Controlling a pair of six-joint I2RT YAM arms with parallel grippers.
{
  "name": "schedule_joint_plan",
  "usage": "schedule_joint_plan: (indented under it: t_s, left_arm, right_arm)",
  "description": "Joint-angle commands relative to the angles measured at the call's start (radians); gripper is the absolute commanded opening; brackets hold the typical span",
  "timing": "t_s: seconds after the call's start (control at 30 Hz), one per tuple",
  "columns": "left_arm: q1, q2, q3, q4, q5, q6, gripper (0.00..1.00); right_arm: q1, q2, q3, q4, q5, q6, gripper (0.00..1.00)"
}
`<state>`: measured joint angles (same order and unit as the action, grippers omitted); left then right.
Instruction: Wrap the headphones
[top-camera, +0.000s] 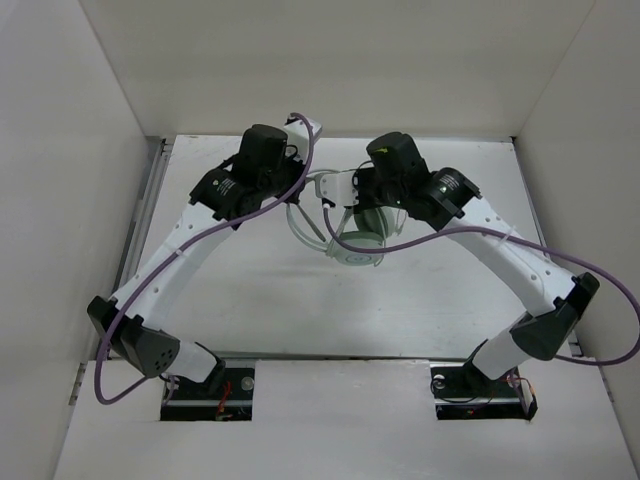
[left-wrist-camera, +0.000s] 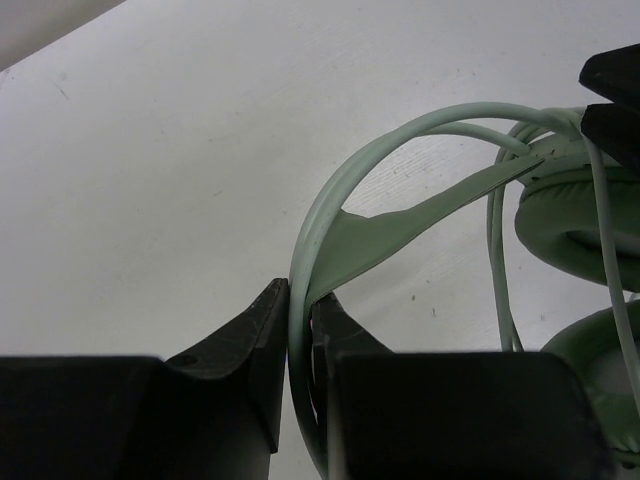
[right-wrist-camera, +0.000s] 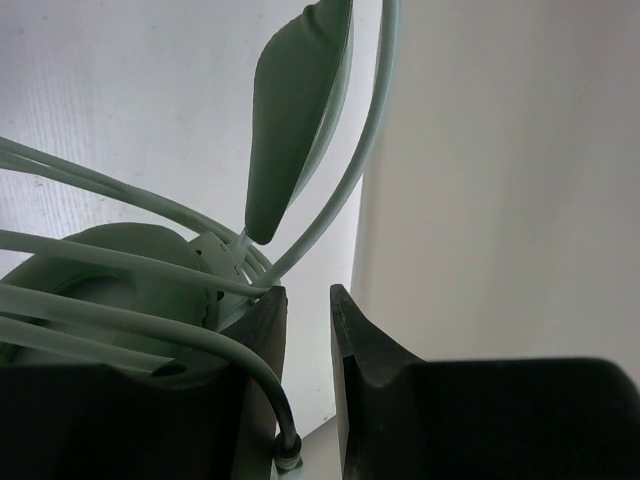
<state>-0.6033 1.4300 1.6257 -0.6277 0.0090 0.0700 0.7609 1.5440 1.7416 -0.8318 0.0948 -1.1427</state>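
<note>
Left gripper (left-wrist-camera: 300, 312): jaws pinched tight on the thin wire hoop of the headphones (top-camera: 357, 243), nothing else between the fingers. In the left wrist view the hoop rises out of the pinch and arcs to the right. The flat inner headband strap (left-wrist-camera: 400, 228) starts just above the fingertips and runs the same way.

Right gripper (right-wrist-camera: 308, 312): jaws stand a narrow gap apart and I see nothing in the gap. The bare table (top-camera: 260, 300) and a pale wall show through it.

Position of the headphones: past the middle of the table, between the two wrists, seen from the top camera. They hang from the left claw's grip. Whether the lower earcup touches the table I cannot tell.

An earcup (right-wrist-camera: 130, 245) lies just left of the right gripper's left finger. Several strands of the cord (right-wrist-camera: 150, 322) cross over the cup. One strand bends down along the outer face of that finger, and its dark metal-tipped plug (right-wrist-camera: 288, 452) sits at the bottom of the right wrist view.

Left wrist view: two padded cups at the right edge, one above the other, with cord strands hanging in front of them.

Both arms reach inward from their bases, wrists close together. The purple cables (top-camera: 175, 250) loop along each arm
</note>
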Motion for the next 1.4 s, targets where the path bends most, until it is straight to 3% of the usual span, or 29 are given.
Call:
schedule_joint_plan:
  t_s: [0.0,0.47,1.37]
  left_arm:
    - [-0.013,-0.088,-0.006,0.039,0.077,-0.03,0.0]
    - [-0.036,-0.105,-0.038,0.019,0.152,-0.039,0.0]
    - [-0.054,-0.129,-0.075,-0.044,0.275,-0.027,0.0]
  right_arm:
    - [-0.024,-0.051,0.055,-0.042,-0.064,0.008,0.29]
    - [-0.077,-0.085,0.11,-0.152,-0.306,-0.014,0.26]
    - [-0.163,-0.13,0.148,-0.234,-0.576,0.024,0.35]
